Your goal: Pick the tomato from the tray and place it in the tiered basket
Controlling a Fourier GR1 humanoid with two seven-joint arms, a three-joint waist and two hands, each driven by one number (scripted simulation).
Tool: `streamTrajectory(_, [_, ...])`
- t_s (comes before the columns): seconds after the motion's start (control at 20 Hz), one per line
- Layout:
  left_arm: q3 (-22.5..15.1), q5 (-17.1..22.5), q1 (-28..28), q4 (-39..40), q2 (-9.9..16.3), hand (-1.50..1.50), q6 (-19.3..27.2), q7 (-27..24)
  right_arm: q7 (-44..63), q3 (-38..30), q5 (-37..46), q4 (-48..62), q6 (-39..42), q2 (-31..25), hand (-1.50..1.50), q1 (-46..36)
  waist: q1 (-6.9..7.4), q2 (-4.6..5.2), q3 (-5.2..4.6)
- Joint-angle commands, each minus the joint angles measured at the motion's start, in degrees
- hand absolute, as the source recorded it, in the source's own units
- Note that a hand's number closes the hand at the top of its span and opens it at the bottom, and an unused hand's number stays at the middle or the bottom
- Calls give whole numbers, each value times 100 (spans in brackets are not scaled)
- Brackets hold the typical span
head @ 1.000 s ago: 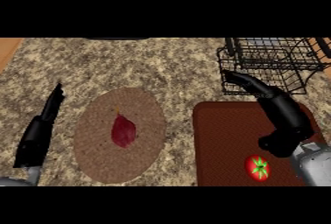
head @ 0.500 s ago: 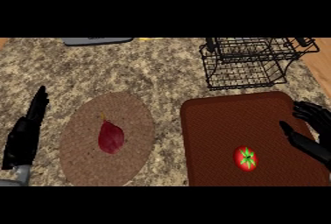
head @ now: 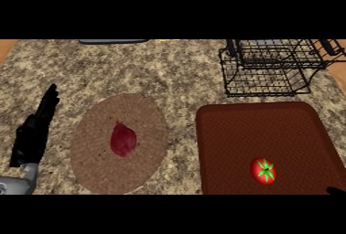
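- Left hand (head: 35, 132): at the view's left edge, fingers straight and together, pointing up along the counter (head: 169, 68). Resting, holding nothing.
- Right hand (head: 336, 190): only a dark sliver shows at the lower right corner, beside the tray's near right corner. Cannot tell how it is set.
- Tomato (head: 263, 171): sits in the near middle part of the tray (head: 256, 123), green stem cap facing up. Roundish, no long axis to speak of, so approach angle matters little.
- Key relation: tomato lies just up and to the left of the right hand's visible tip, near it. Left hand is well apart, across the round woven mat (head: 94, 151). Right hand is plainly the nearer one; my judgement is it takes the pick.
- Tiered basket (head: 273, 68): black wire, beyond the tray's far edge, toward the upper right. From the tomato, the carry runs straight away from the robot.
- Dark red item (head: 123, 140) lies on the mat; not part of the task.
- Tomato not yet grasped; pick not yet begun.
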Motion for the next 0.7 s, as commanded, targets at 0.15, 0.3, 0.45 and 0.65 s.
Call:
streamTrajectory(0.15, [-99,-141,-332,357,-238,0,-18,0,1868,-7,13,-1193,996,-1531,-150,87,199,54,-9])
streamTrajectory(0.3, [-139,-304,-469,434,-356,0,9,-5,2847,244,21,-1411,990,-1620,-150,-449,293,50,7])
streamTrajectory(0.45, [35,-190,-514,16,-121,0,-240,394,3912,617,86,-1579,799,-1549,-150,-1106,344,38,14])
streamTrajectory(0.65, [-29,-383,-600,427,-450,0,-264,189,4410,1069,153,-934,991,-1337,-150,-1830,332,48,17])
